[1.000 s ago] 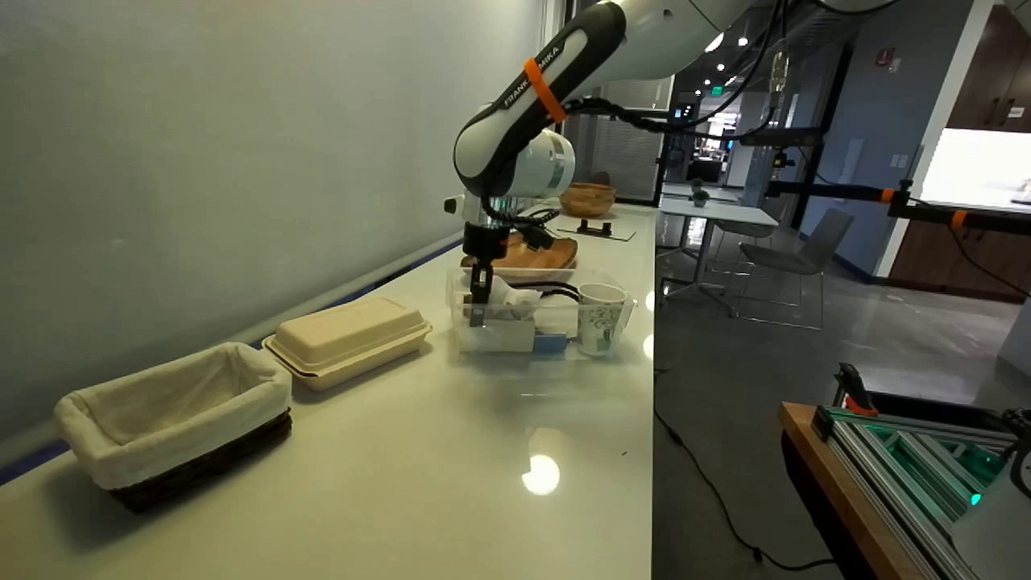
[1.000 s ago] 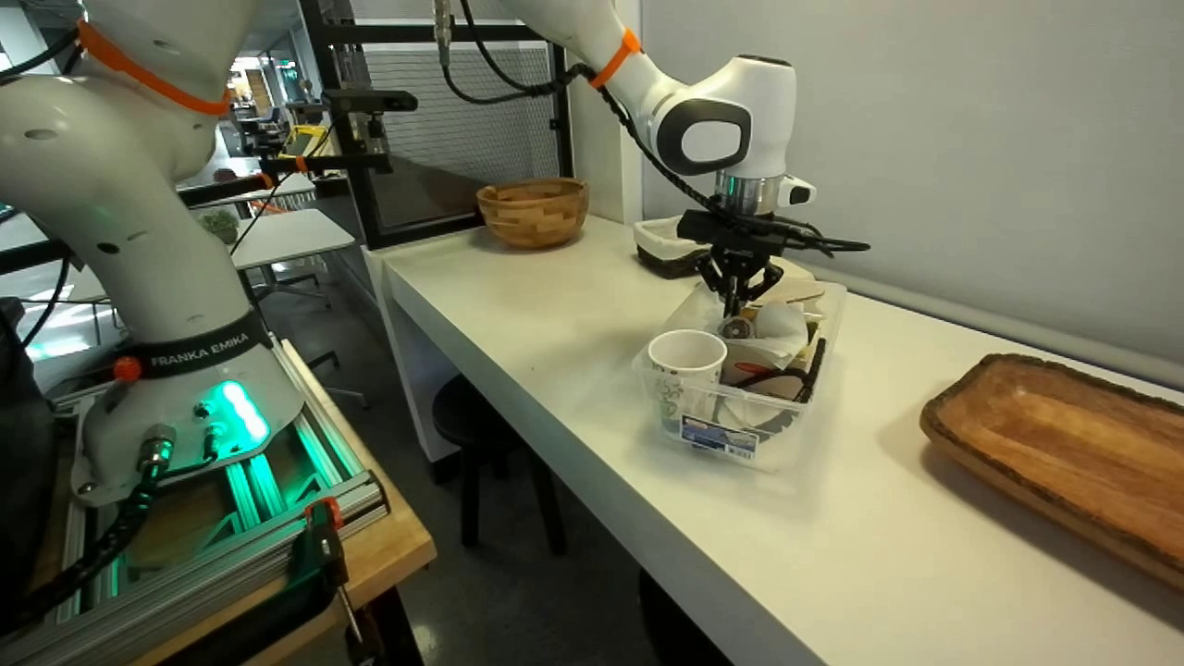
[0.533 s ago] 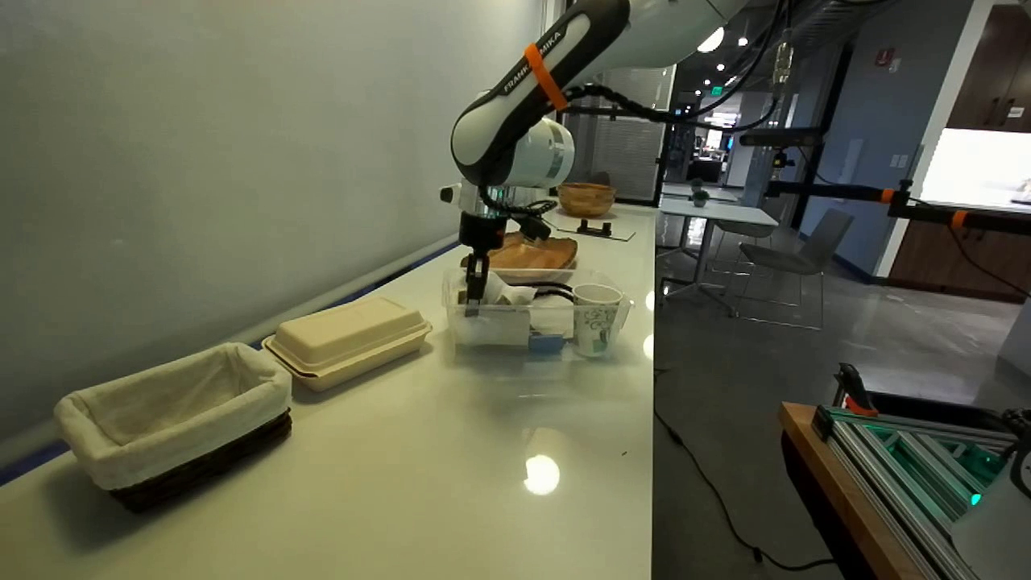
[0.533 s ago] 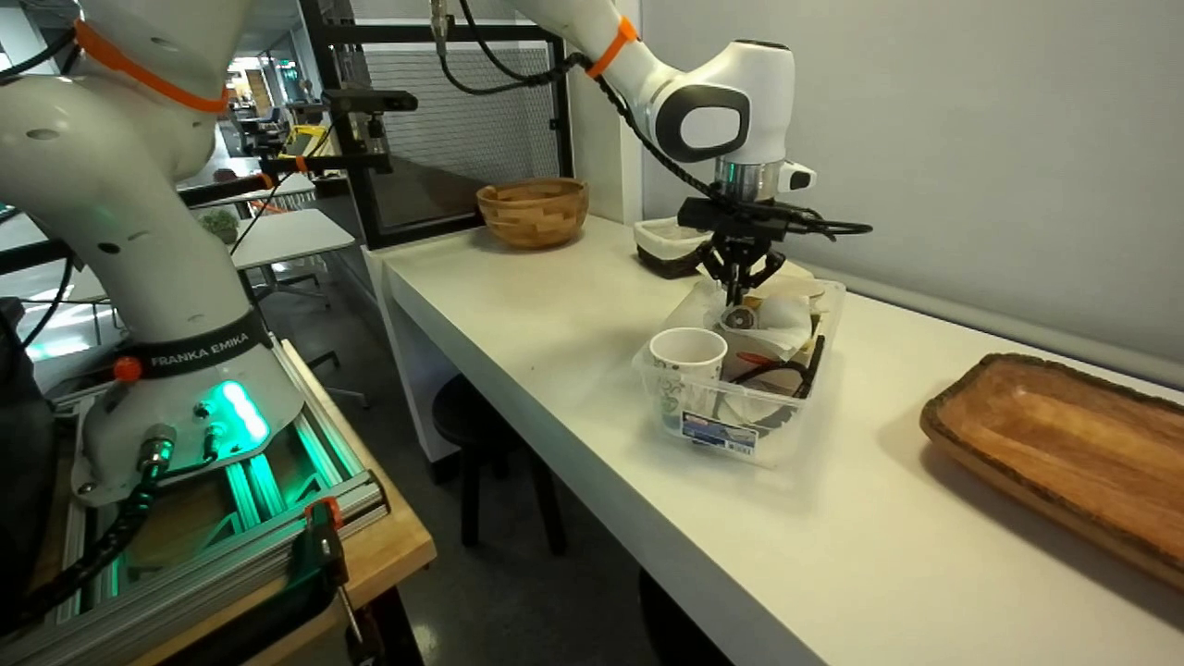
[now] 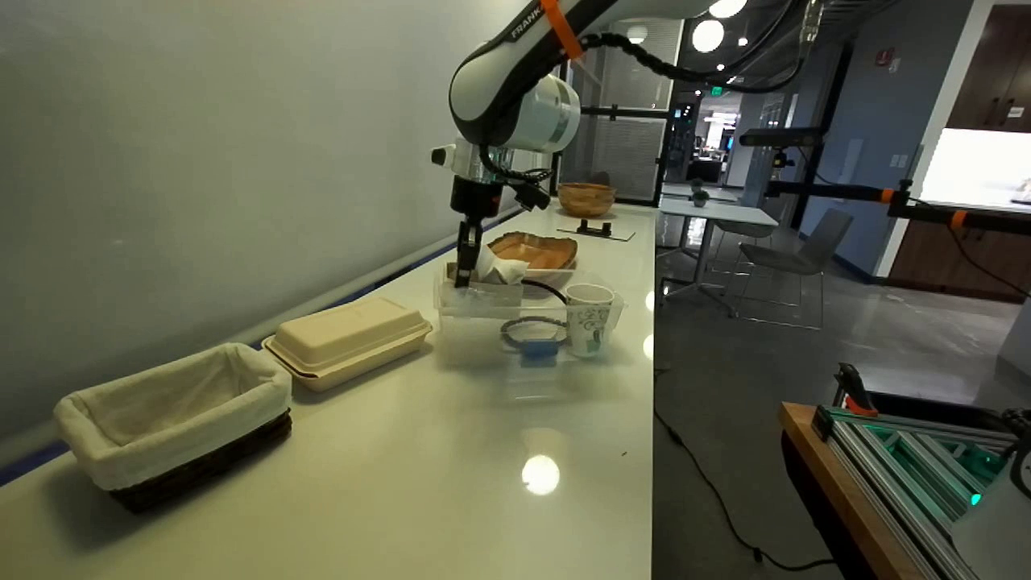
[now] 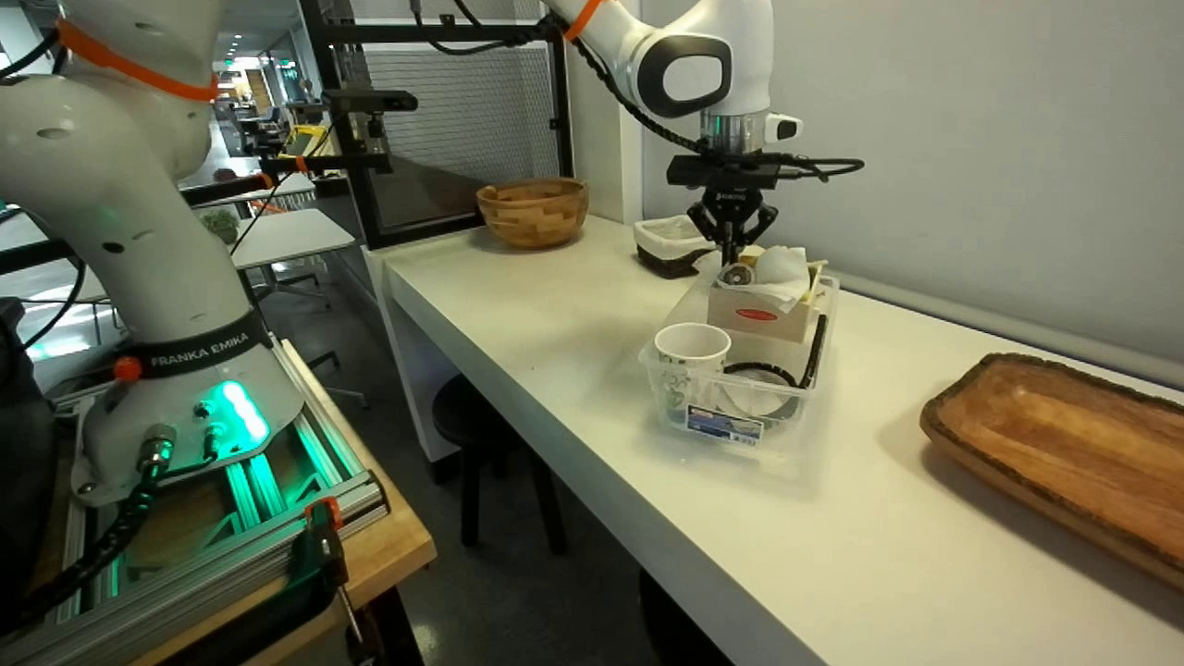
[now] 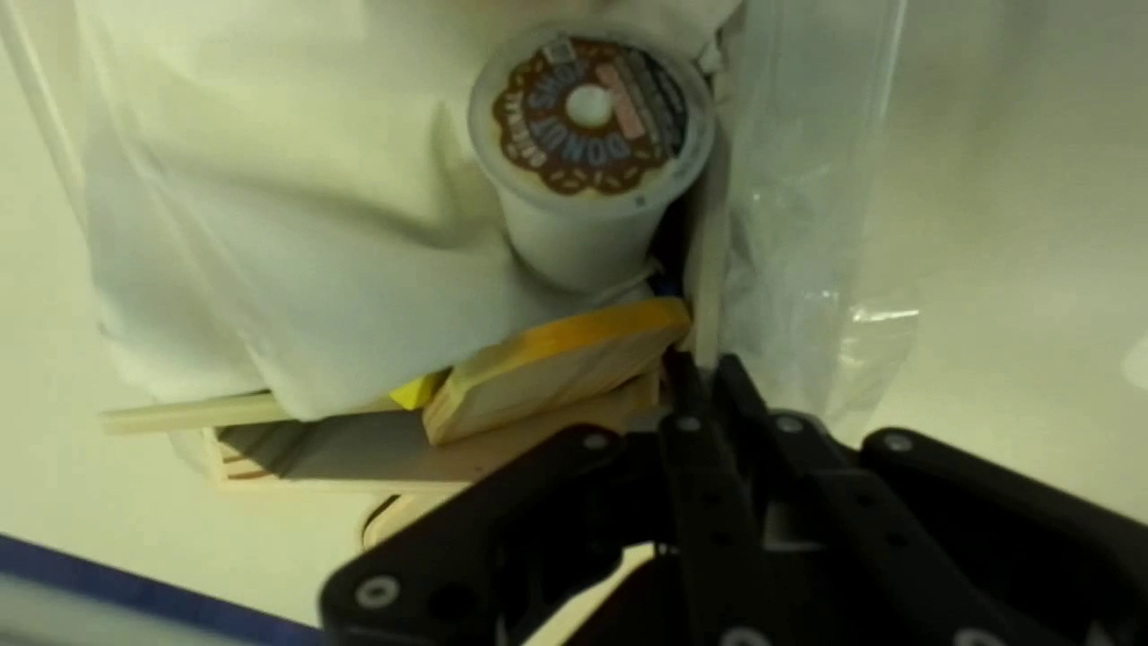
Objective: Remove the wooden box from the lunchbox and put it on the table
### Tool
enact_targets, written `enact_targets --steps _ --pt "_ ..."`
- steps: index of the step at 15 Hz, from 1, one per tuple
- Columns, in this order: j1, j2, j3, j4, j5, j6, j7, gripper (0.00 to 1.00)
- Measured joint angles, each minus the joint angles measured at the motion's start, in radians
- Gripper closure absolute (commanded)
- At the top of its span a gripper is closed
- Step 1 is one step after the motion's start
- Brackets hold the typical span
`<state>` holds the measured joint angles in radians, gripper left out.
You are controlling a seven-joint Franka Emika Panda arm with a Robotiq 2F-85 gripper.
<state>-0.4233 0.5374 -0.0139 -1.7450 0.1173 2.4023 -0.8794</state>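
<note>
The wooden box [image 6: 786,324], pale with a red oval mark, hangs raised at the lunchbox's far end, its underside near rim height; it also shows through the plastic in an exterior view [image 5: 493,300]. My gripper [image 7: 706,363] is shut on the box's side wall [image 7: 708,305]; it points down in both exterior views [image 5: 463,282] [image 6: 730,259]. The box holds a coffee pod [image 7: 587,117], white cloth or paper [image 7: 296,242] and a yellow-edged wood piece [image 7: 556,359]. The see-through lunchbox [image 6: 775,438] stands on the white table [image 5: 419,475].
The lunchbox also holds a paper cup [image 6: 692,347], a black cable or band [image 6: 768,372] and a blue item [image 5: 540,347]. A beige tray [image 5: 346,338] and white-lined basket [image 5: 173,419] stand along the wall. A wooden tray [image 6: 1064,444] and wooden bowl [image 6: 534,215] are on the table.
My gripper has risen with the wooden box in it, so the box now stands higher above the lunchbox floor. The lunchbox and cup have shifted slightly toward the beige tray.
</note>
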Motion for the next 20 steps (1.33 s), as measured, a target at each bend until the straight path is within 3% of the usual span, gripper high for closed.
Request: enact_targets --steps 8,18,20 --pt "0.09 -0.163 0.011 -0.131 -0.064 0.085 -0.027 0.98" --pt "0.199 -0.355 0.053 -0.496 -0.12 0.137 -0.276 0.98" --pt "0.21 -0.384 0.05 -0.544 -0.12 0.16 -0.321 0.93"
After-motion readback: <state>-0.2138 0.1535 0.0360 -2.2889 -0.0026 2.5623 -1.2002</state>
